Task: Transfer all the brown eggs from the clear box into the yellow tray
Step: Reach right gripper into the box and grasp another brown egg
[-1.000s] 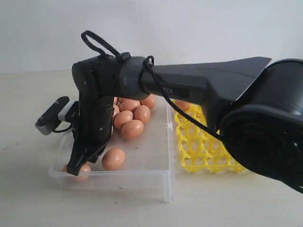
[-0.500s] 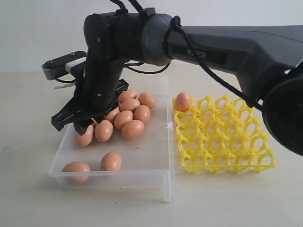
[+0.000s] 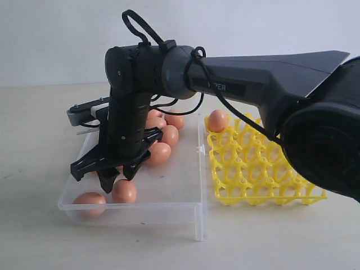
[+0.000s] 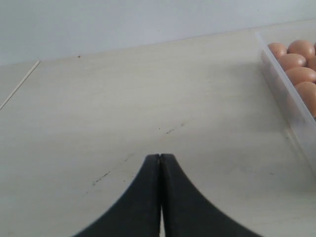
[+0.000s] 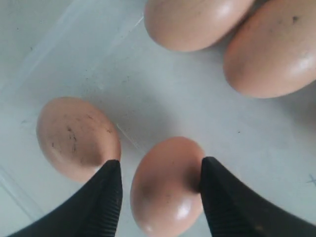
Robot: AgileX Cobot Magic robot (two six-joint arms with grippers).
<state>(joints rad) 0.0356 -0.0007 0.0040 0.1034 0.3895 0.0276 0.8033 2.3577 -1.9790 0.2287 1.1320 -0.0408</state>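
Right end effector (image 3: 117, 176) is down inside the clear box (image 3: 169, 211) again, lower left of the exterior view. Half a second ago it was hanging up above the pile. A full second ago it was pinched narrow, low at the corner egg (image 3: 89, 201). Now the jaws stand wide and straddle the front egg (image 3: 125, 192), one prong on each side. From the wrist camera one finger (image 5: 219, 197) looks to be touching the shell, and the other shows a sliver of gap. Nothing is lifted: that egg lies on the box floor.

The corner egg sits just beside it, in the same spot as before. The rest of the brown eggs (image 3: 163, 138) are bunched towards the back of the box, partly hidden behind the arm (image 3: 253, 90).

On the right, the yellow tray (image 3: 270, 180) lies on the surface (image 3: 270, 236) just beside the box wall. A lone egg (image 3: 217, 120) sits in its back-left cup, unchanged all through.

Left end effector (image 4: 159, 165) has its jaws pressed together and holds nothing. It is over bare surface, with the box wall and a few eggs at the edge of its view.
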